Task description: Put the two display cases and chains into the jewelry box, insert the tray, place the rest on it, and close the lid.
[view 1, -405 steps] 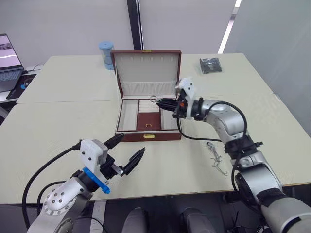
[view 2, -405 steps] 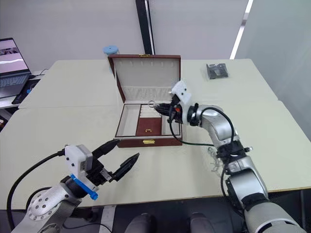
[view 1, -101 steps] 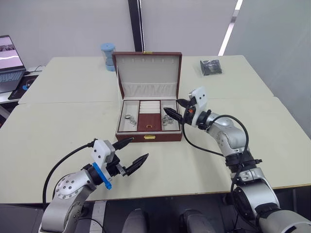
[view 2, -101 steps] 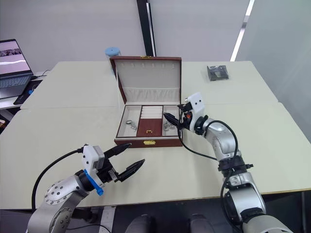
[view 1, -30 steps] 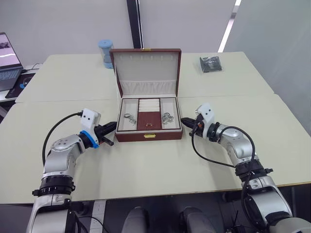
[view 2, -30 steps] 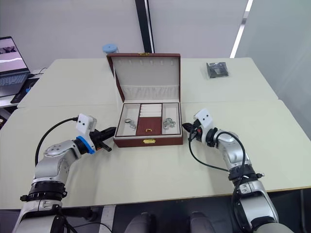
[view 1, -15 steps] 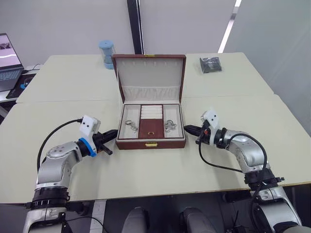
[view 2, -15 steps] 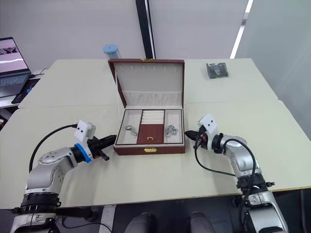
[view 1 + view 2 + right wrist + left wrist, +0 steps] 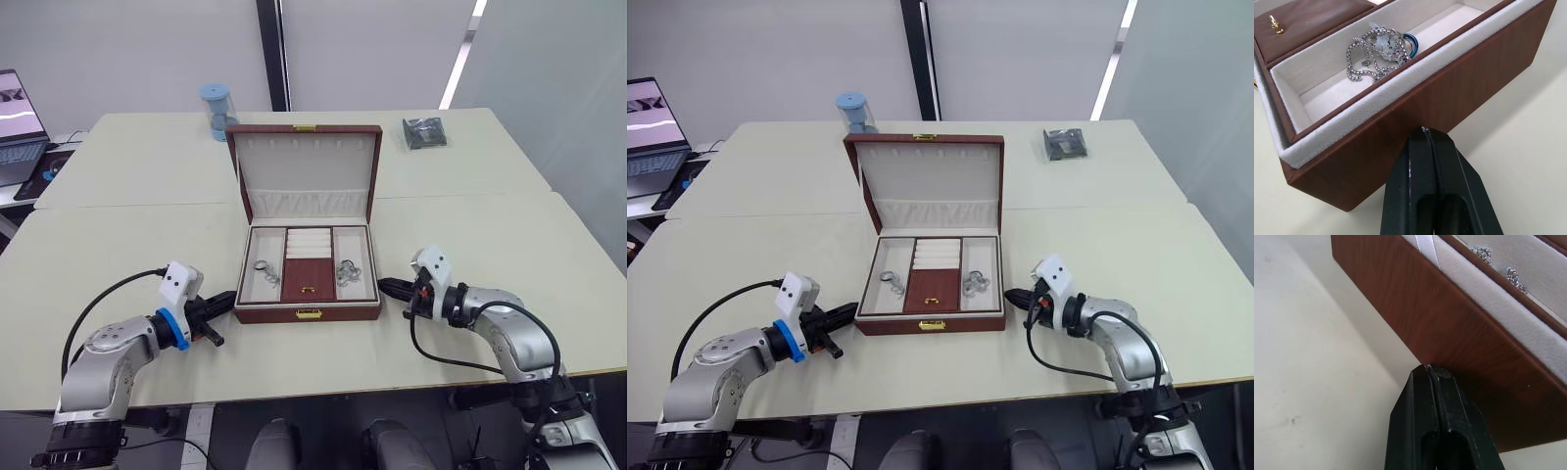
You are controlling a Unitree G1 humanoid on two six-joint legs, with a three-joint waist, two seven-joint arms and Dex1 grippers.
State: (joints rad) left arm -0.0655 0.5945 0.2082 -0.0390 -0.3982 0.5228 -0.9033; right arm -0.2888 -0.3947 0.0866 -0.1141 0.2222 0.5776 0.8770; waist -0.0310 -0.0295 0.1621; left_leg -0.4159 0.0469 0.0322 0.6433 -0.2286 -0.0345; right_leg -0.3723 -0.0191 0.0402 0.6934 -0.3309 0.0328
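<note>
Reddish-brown jewelry box (image 9: 307, 313) sits mid-table, lid (image 9: 307, 174) up, tray (image 9: 308, 266) seemingly seated inside. Left gripper (image 9: 221, 299) and right gripper (image 9: 388, 288), both pinched shut and empty, flank its sides; press evenly so it slides without twisting

Both arms are low and bent at the elbow, with the forearms turned inward so that the two grippers point toward each other. The left gripper (image 9: 223, 299) has its two black fingers pressed together, with no gap between them in the left wrist view. The right gripper (image 9: 385, 287) has its fingers closed together too. Both wrists are held about level, and nothing is between the fingers.
</note>
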